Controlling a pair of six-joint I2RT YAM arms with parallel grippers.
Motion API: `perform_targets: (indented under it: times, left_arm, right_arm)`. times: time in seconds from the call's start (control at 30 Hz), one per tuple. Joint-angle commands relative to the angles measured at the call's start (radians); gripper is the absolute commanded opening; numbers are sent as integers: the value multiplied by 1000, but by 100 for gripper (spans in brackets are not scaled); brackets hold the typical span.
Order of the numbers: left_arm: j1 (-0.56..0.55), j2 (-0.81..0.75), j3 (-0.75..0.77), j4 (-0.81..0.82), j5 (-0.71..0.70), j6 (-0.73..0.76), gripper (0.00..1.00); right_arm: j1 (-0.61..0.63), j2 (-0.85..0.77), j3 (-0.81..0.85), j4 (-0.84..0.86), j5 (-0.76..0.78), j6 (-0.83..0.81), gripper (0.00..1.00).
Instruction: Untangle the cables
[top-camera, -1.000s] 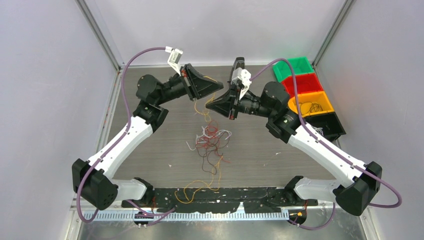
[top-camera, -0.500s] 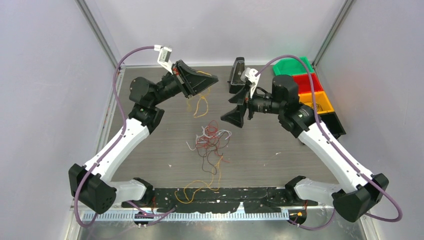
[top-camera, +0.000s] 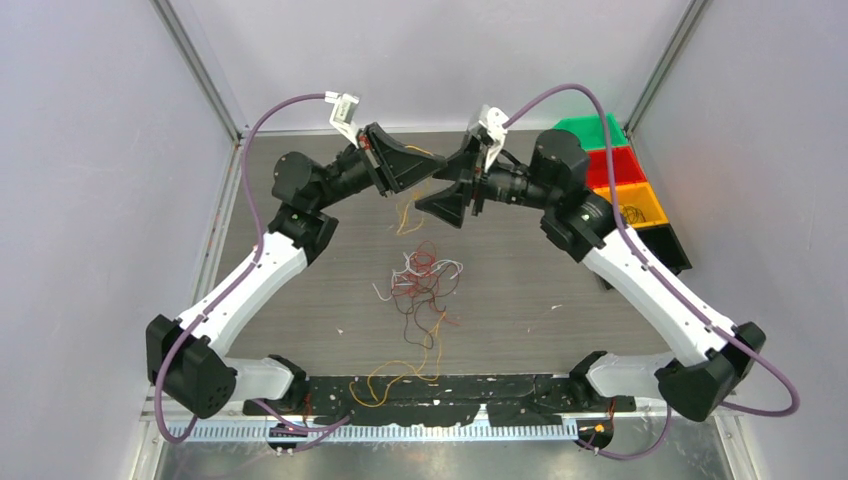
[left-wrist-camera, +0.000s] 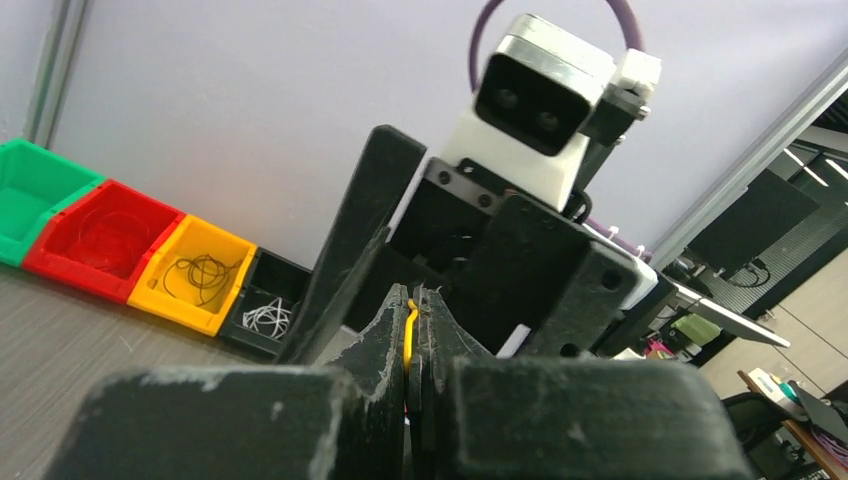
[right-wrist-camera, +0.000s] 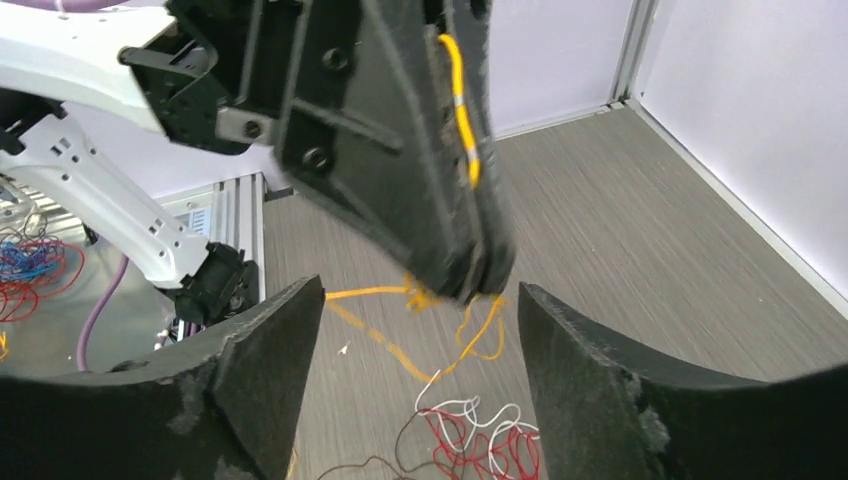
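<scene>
Yellow cable (left-wrist-camera: 408, 335) is clamped in our left tool (left-wrist-camera: 410, 300) and dangles above the worktop (top-camera: 560, 290). Our right tool (right-wrist-camera: 418, 292) stands apart, facing the left tool's tip. We see the tangle (top-camera: 425, 280) lying mid-worktop.

No text, label, brand, number or sign can be read in any of the views
</scene>
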Motion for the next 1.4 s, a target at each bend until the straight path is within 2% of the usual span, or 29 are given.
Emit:
perform_targets:
  times: [0.0,0.1,0.13,0.2,0.27,0.3,0.33,0.4,0.43,0.47,0.67,0.77,0.9,1.1,1.2,1.37]
  left_arm:
    - [-8,-1,19,53,-14,-17,0]
    - [-9,-1,20,53,-14,-16,0]
    - [-8,-1,21,50,-14,-14,0]
    - [-6,-3,18,41,-14,-8,0]
    - [0,-8,17,19,-14,10,2]
    - [8,-13,17,-3,-14,23,14]
    - [22,-22,17,-27,-16,47,34]
    - [59,-46,14,-102,-18,106,62]
    - [81,-66,14,-142,-17,147,85]
    - [100,-81,10,-186,-15,195,97]
    - [174,-186,-33,-442,-27,498,99]
    - [178,-225,-65,-514,-34,578,100]
    - [177,-240,-85,-583,-56,620,99]
    - [177,-227,-91,-626,-67,692,100]
    - [177,-212,-83,-661,-81,719,100]
    - [183,-196,-83,-702,-101,754,100]
  right_arm:
    - [11,51,38,177,33,74,66]
    - [16,64,33,224,58,84,43]
    - [17,66,33,229,63,83,29]
    - [15,57,29,231,87,71,9]
    - [-3,39,25,210,107,53,6]
    - [-14,28,22,183,108,47,6]
    - [-47,24,22,164,101,43,5]
    - [-113,7,22,88,80,16,5]
    - [-141,-7,16,36,74,-2,5]
    - [-200,-16,13,13,67,-42,5]
    - [-509,-3,39,-140,1,-192,5]
    - [-671,94,97,-152,-12,-217,5]
    - [-788,287,231,-152,5,-234,5]
    - [-857,585,450,-76,71,-223,5]
    - [-863,750,589,-51,98,-237,6]
    - [-867,936,735,32,162,-254,6]
